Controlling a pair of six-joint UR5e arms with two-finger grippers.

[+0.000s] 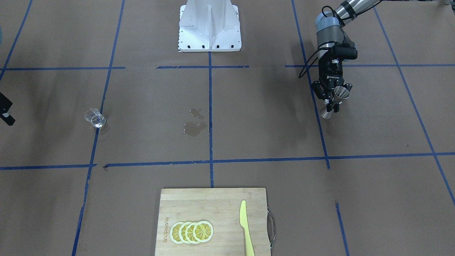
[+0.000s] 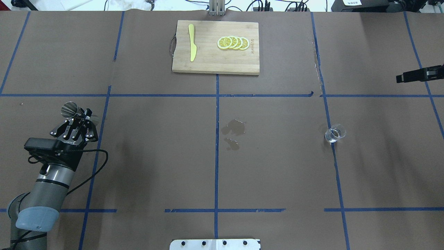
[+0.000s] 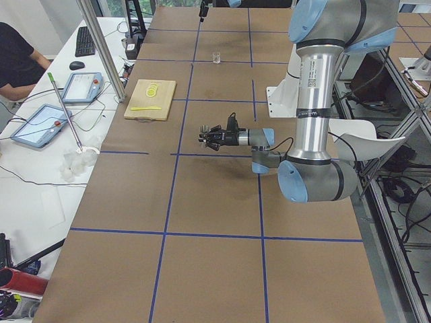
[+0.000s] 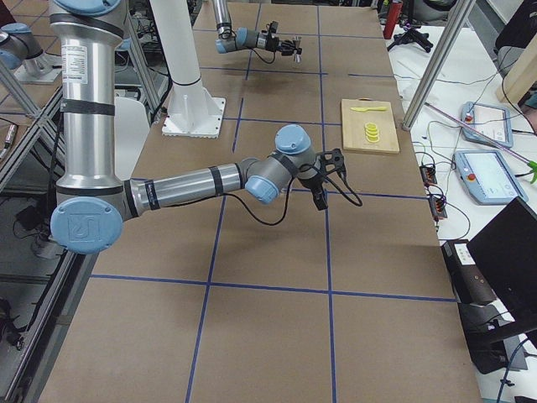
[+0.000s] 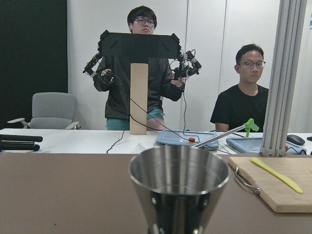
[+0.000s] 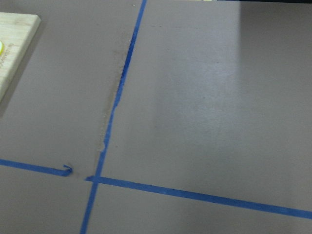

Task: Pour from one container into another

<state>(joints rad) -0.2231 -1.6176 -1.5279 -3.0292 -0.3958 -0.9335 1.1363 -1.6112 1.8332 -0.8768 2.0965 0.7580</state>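
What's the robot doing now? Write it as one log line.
left gripper shut on jigger | cup alone on table | right gripper far from cup | puddle mid-table

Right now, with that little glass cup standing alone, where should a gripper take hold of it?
Probably grip the glass cup across its round side wall, about mid-height, coming in level from the side where the right gripper is. It stands upright, open-topped, nothing close beside it, so a side grip keeps the mouth free for pouring.
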